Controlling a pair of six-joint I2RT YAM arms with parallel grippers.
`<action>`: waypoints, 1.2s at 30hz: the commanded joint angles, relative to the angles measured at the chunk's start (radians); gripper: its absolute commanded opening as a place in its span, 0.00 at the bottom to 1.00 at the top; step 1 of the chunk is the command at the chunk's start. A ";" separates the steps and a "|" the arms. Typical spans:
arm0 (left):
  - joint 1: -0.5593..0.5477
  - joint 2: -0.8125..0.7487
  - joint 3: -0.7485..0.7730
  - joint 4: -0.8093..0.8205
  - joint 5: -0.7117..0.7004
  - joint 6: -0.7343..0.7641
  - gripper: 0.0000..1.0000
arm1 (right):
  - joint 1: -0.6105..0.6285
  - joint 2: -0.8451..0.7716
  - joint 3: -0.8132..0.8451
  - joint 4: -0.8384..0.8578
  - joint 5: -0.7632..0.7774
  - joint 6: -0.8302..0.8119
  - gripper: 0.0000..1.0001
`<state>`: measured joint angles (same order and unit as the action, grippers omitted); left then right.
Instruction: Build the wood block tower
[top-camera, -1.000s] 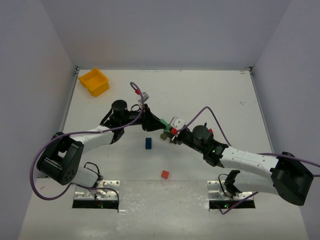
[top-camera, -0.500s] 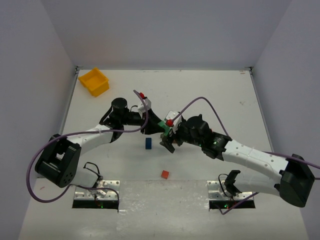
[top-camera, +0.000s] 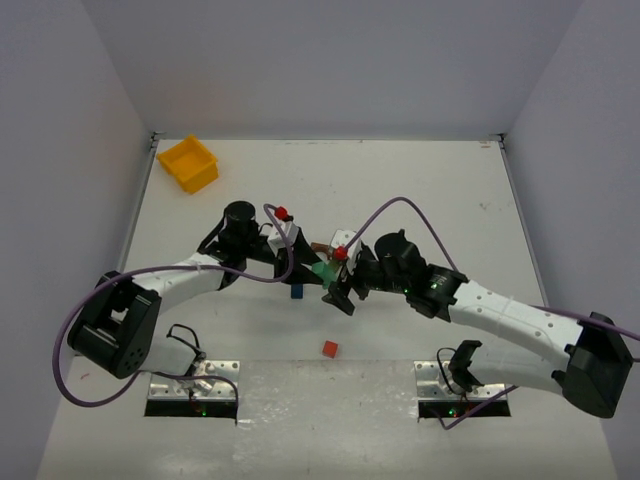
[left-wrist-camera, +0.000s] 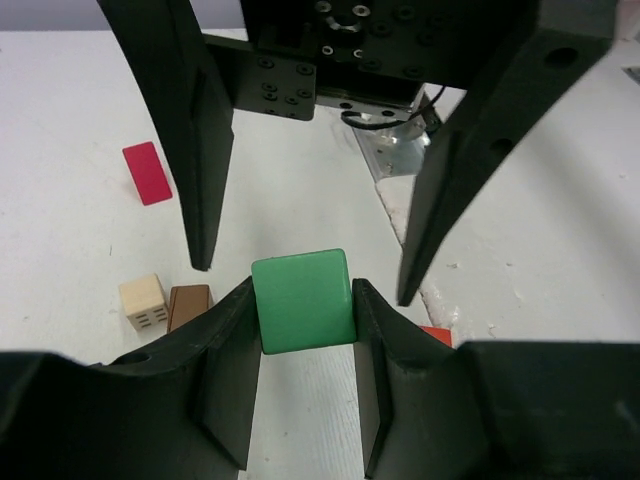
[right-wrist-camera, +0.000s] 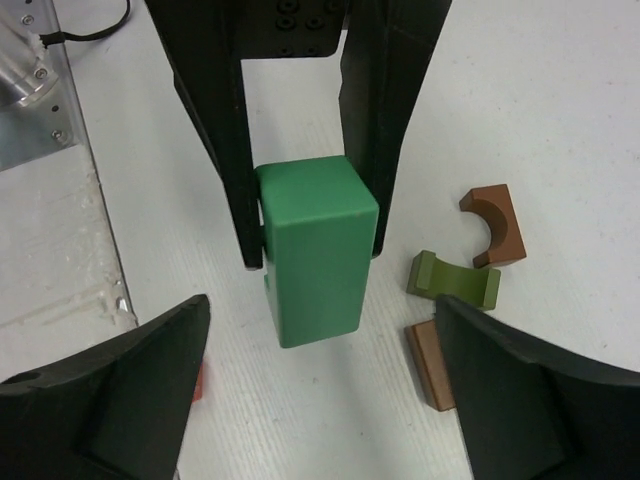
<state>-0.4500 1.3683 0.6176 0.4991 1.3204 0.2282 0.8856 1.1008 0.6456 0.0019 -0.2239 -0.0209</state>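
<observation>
The left gripper (left-wrist-camera: 303, 297) clamps the green rectangular painted-wood block (right-wrist-camera: 318, 250) by 2 opposite faces, aloft over the middle of the white table (top-camera: 420, 180). The right gripper (top-camera: 340, 293) gapes around it, untouching. The block is probably light, rigid and slick, so grip its flat faces squarely.

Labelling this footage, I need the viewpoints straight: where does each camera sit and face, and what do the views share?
Top external: above and behind the bases, looking down on the table; left arm and right arm show whole.
Left wrist: rides the left arm, looks along the left jaws, shut on the green block; right jaws stand open opposite.
Right wrist: rides the right arm, looks past its own open jaws at that block.
Shared: both wrist views see the green block, from opposite sides.
</observation>
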 joint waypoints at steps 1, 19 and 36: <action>-0.008 -0.034 0.040 -0.030 0.081 0.116 0.00 | -0.004 0.045 0.064 0.098 -0.026 -0.017 0.70; 0.005 -0.018 0.170 -0.064 -0.634 -0.321 1.00 | -0.202 0.102 0.122 -0.011 0.240 0.193 0.09; 0.037 0.080 0.252 -0.144 -1.411 -0.558 1.00 | -0.671 0.702 0.650 -0.510 0.525 0.370 0.09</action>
<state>-0.4231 1.4273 0.8380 0.3584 0.0531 -0.3030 0.2513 1.7047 1.1842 -0.3490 0.2073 0.3089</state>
